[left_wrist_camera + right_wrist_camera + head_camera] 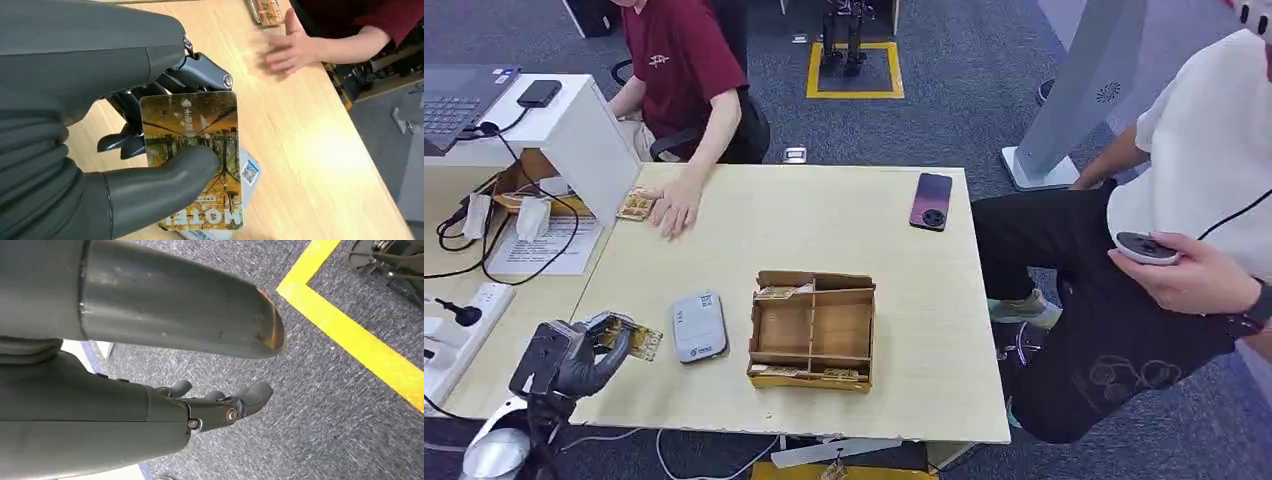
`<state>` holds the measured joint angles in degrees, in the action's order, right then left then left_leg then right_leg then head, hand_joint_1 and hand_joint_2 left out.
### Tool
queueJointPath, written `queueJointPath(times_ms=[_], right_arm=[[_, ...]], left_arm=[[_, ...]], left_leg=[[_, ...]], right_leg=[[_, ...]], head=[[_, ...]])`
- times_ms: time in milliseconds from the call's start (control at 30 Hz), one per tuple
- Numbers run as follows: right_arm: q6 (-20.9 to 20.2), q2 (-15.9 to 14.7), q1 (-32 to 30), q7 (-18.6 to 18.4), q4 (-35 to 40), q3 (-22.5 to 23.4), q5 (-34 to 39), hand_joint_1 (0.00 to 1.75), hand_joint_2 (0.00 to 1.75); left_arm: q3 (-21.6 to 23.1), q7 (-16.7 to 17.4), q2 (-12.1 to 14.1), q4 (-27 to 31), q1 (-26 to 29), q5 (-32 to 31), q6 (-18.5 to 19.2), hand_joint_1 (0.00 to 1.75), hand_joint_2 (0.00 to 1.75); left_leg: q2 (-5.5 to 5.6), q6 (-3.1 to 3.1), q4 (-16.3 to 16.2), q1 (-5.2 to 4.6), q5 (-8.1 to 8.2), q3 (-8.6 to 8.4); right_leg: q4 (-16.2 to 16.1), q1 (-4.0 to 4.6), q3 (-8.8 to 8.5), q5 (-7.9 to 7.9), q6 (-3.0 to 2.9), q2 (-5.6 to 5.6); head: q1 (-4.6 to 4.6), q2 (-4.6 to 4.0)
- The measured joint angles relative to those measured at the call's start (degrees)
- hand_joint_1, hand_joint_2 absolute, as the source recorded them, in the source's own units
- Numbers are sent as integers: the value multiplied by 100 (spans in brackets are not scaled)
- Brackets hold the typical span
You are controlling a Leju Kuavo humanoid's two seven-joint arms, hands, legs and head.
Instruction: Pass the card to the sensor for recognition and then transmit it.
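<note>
Left hand (584,358) at the front-left corner of the light wooden surface (904,270), thumb and dark fingers (130,140) pinching a thin rectangular card with a yellow-brown autumn-tree print (192,155); the card is held above the surface, its printed face toward the wrist camera. Just beside the card, further in from the left edge, lies a small grey-white rounded sensor pad with a QR sticker (698,326), flat on the surface. Next to that, near the front edge at mid-width, an open brown cardboard tray with dividers (812,330), cards tucked in its narrow end slots. A dark smartphone (931,201) lies face down near the far-right corner. A person in a dark red shirt (679,60) sits at the far-left side, one hand (674,210) flat on the surface beside a small stack of similar cards (636,204). Right hand (220,405) hangs over blue-grey carpet with a yellow line, holding nothing, fingers loosely extended and apart.
</note>
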<state>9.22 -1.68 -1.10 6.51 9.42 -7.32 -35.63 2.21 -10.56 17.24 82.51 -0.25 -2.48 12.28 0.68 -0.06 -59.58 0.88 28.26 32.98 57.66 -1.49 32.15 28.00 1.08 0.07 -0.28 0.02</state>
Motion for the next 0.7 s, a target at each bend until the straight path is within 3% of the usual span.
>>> queueJointPath(times_ms=[267, 467, 700], right_arm=[[13, 42, 28, -46, 0, 0, -90, 0, 0], [-7, 50, 43, -48, 0, 0, -140, 0, 0], [-59, 50, 43, -98, 0, 0, -162, 0, 0]], left_arm=[[625, 354, -494, -313, -685, -609, -1036, 175, 175], [999, 470, -859, -805, -1219, -985, -1464, 175, 175], [1191, 474, -1062, -1130, -1448, -1195, -1685, 175, 175]], left_leg=[[12, 1, -3, -1, -1, 1], [10, 2, -5, -1, -2, 1], [9, 3, -4, -1, -2, 3]], right_leg=[[-1, -1, -6, -6, 6, -12], [0, -1, -5, -7, 5, -10], [-1, -1, -1, -7, 5, -7]], head=[[0, 0], [-2, 0], [-2, 0]])
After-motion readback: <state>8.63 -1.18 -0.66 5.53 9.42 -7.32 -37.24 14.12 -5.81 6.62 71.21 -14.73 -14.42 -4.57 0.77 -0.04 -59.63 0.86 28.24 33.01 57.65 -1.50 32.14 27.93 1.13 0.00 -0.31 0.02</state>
